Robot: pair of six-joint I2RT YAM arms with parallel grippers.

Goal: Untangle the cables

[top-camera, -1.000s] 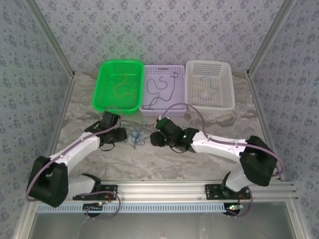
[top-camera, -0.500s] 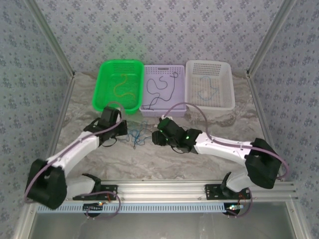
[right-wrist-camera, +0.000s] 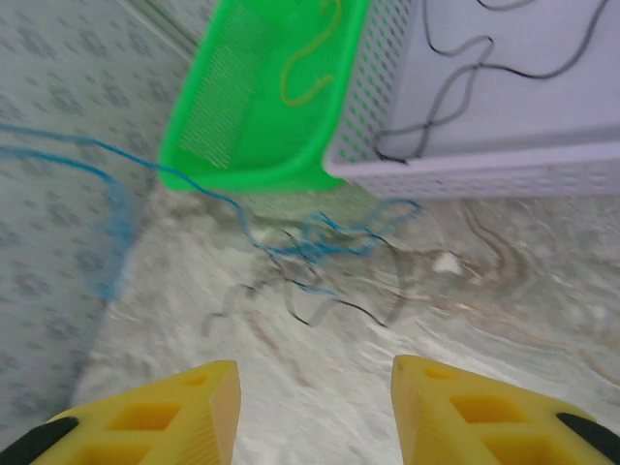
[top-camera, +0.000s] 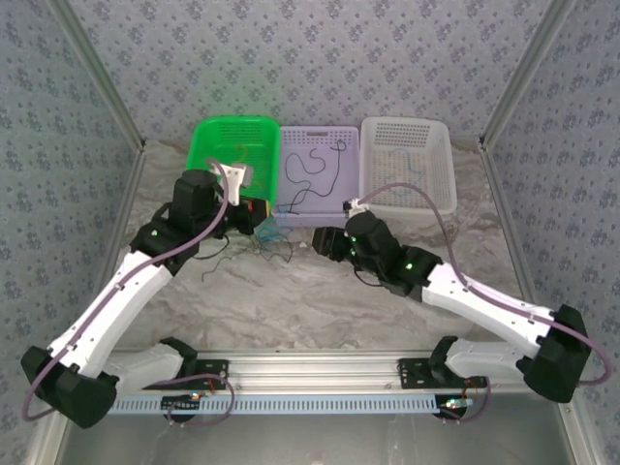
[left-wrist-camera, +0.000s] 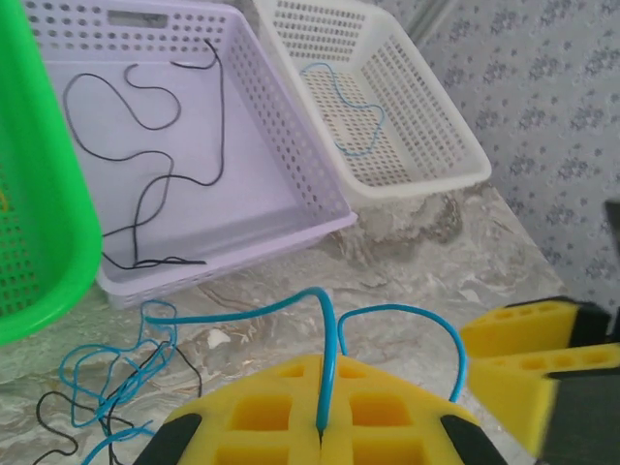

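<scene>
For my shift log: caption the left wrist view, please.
Left gripper shut on a blue cable trailing to the tangle, purple basket and white basket beyond.

A green basket (top-camera: pixel 199 165), a lilac basket (top-camera: pixel 320 134), a white basket (top-camera: pixel 407 205), a grey-beige marbled table (top-camera: pixel 320 300).
Two blue cables (left-wrist-camera: pixel 242 312), two black cables (left-wrist-camera: pixel 160 261), one olive-yellow cable (right-wrist-camera: pixel 288 77); walls (top-camera: pixel 320 58) pale grey with a small blue floral print.

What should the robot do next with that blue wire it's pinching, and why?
Probably bring the open right gripper to the left one and grip the blue cable there. The left gripper is shut on the blue cable, which trails back into that tangle. Pulling with the left gripper alone would likely drag the whole clump along.
</scene>
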